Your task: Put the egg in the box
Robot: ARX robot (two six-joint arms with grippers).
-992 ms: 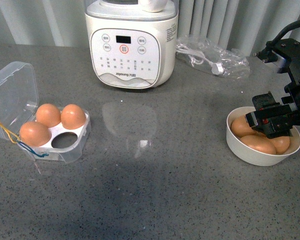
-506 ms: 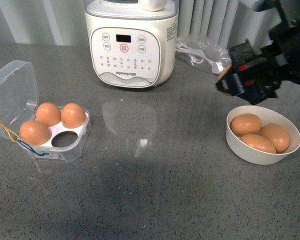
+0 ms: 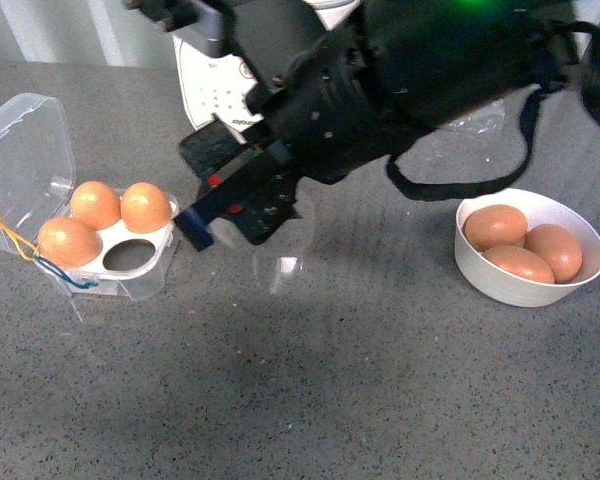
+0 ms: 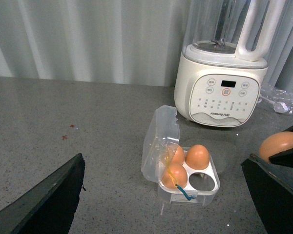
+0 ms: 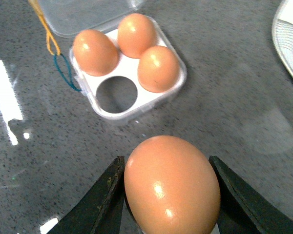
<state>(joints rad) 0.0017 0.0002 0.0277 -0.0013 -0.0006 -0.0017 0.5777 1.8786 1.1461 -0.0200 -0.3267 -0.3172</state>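
While the grey desk (image 3: 380, 400) carries everything, biggest item on it is the white blender (image 4: 222, 92) at the back, not part of the job. Next in bulk: right arm (image 3: 400, 80), stretched across the front view from the robot's right toward its left. White bowl (image 3: 510, 290) sits well apart on the right w/ three eggs in it.

The box (image 5: 151, 100) lies open, lid tipped back, three cells filled, one cell empty (image 5: 116, 93): front row, on the side nearest the arm. Yellow & blue strings trail off its far side.

The egg (image 5: 172, 187) is in the air, clamped btwn the fingers of the right pincer (image 3: 210, 215), which grip it across its sides. Long axis seems to run along the fingers, not across them.

Key relation: the empty cell lies just ahead of the egg along the fingers' line and lower, slightly off to one side; pincer is near the box but not over it. Prob. needs a short advance, then a lowering, end first.

Left pincer (image 4: 161, 161) is spread apart, holds nothing, further off; right arm is clearly the nearer.
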